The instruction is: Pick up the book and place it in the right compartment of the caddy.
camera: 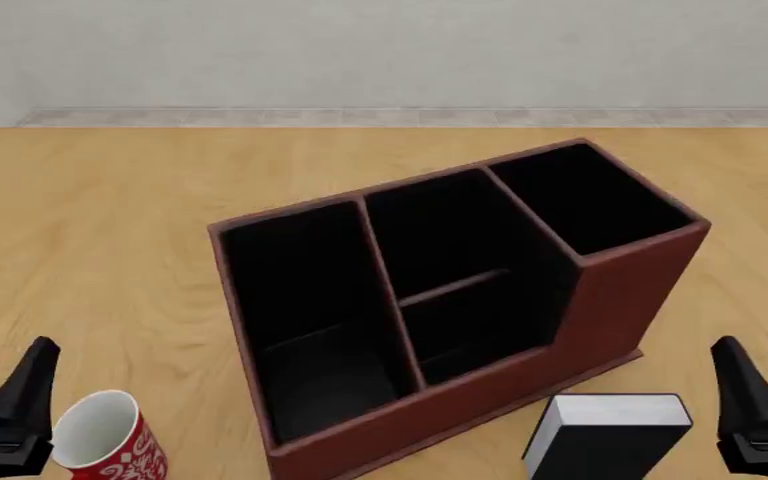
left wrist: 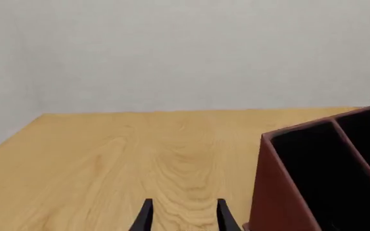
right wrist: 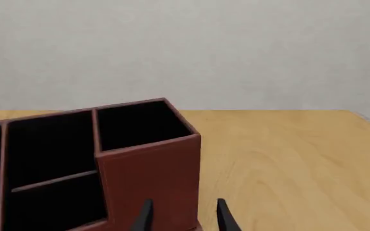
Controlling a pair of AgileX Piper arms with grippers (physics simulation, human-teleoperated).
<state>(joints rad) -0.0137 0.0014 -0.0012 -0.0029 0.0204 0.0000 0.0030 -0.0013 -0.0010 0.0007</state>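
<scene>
Around the matt reddish-brown caddy (camera: 631, 290), perhaps leather-like, lies a smooth wood-grain table (camera: 104, 230); its lining looks dull black.

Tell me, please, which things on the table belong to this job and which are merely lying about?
Job:
- thick black hardback book with white page edges
- large reddish-brown four-section caddy
- its small black-lined right compartment

Lying about:
- red-and-white mug

Bright, even light everywhere. Sharp all over, no blur, no glare. Only soft, faint shadows beside the caddy (camera: 491, 390).
</scene>
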